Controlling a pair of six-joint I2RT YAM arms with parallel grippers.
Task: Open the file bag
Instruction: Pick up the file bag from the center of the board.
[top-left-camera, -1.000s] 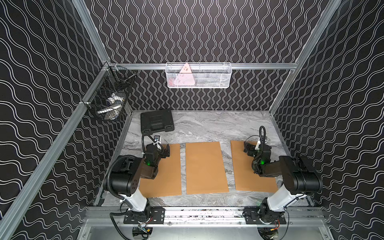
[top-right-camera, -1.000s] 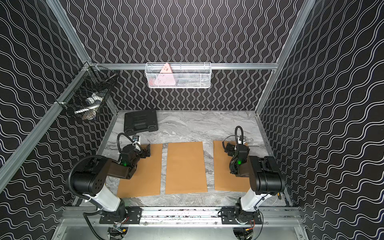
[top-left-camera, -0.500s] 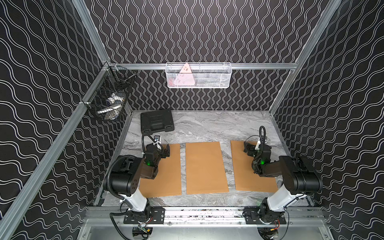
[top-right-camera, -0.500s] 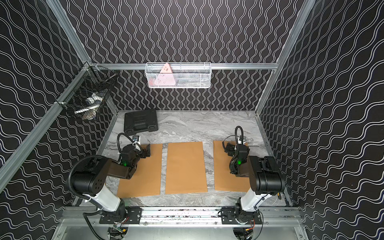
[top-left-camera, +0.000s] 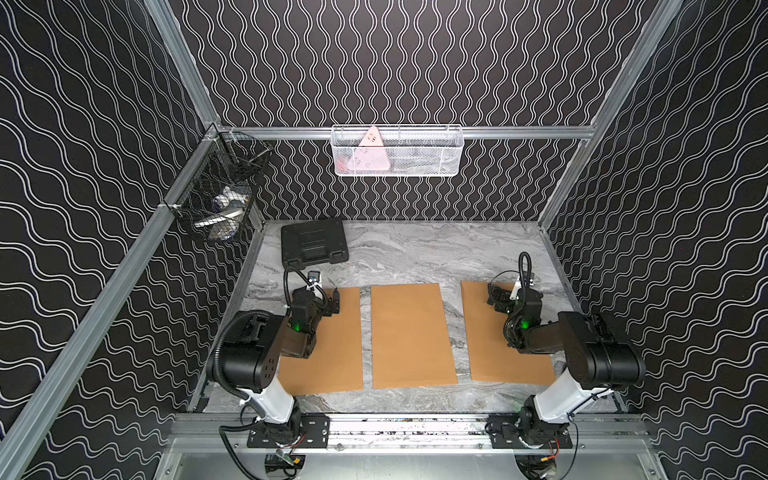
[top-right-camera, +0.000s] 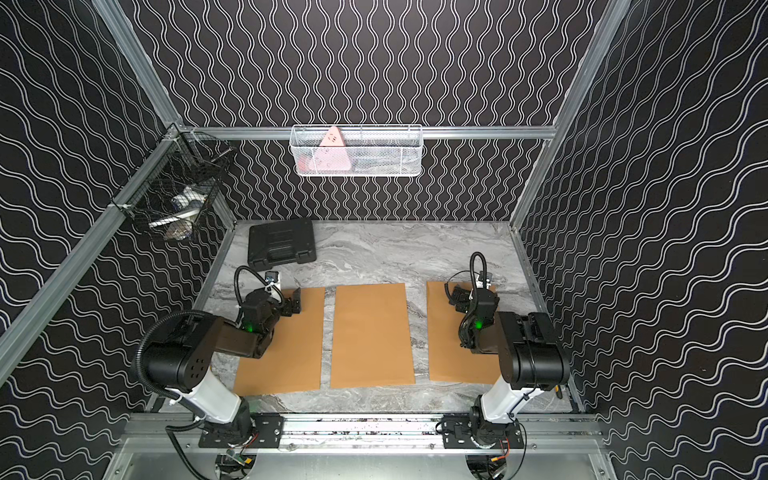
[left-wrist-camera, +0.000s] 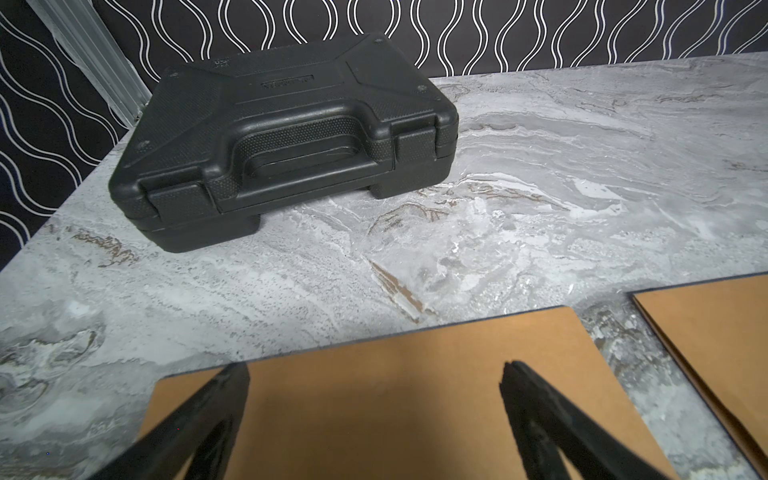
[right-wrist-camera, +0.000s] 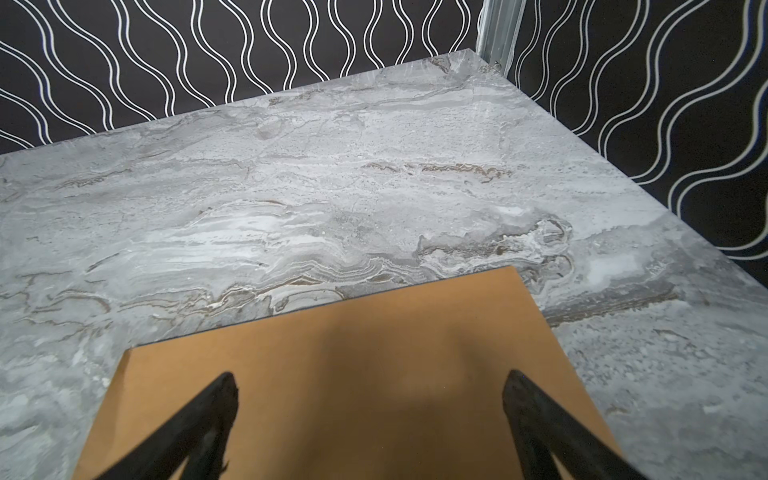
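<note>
The file bag (top-left-camera: 313, 247) (top-right-camera: 281, 243) is a black hard-shell case lying flat and closed at the back left of the marble table. The left wrist view shows its handle (left-wrist-camera: 299, 149) and two latches (left-wrist-camera: 178, 199) facing my left gripper (left-wrist-camera: 374, 370). That gripper (top-left-camera: 331, 304) is open and empty, low over the far end of the left brown mat (top-left-camera: 332, 353), a short way in front of the case. My right gripper (top-left-camera: 496, 297) (right-wrist-camera: 370, 380) is also open and empty, over the far end of the right brown mat (top-left-camera: 494, 349), well away from the case.
A third brown mat (top-left-camera: 409, 336) lies between the arms. A white mesh basket (top-left-camera: 397, 151) holding a pink triangle hangs on the back rail. A black wire basket (top-left-camera: 220, 199) with small items hangs on the left rail. Patterned walls enclose the table on three sides.
</note>
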